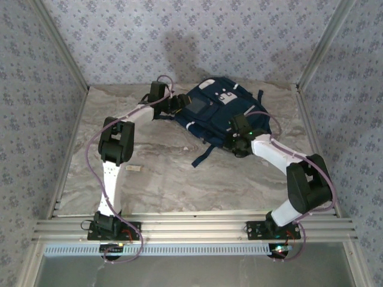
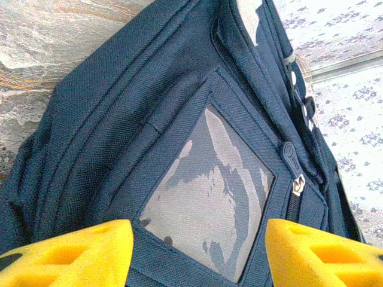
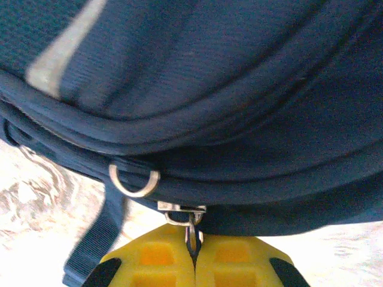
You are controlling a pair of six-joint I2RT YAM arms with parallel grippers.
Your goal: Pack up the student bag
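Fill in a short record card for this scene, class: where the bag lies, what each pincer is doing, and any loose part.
bag: student bag, navy, lying on the far part of the table
left pincer: left pincer open, aimed at the grey panel; contact cannot be told
right pincer: right pincer shut on the metal zip pull at the bag's edge
loose part: dark strap trailing toward the arms
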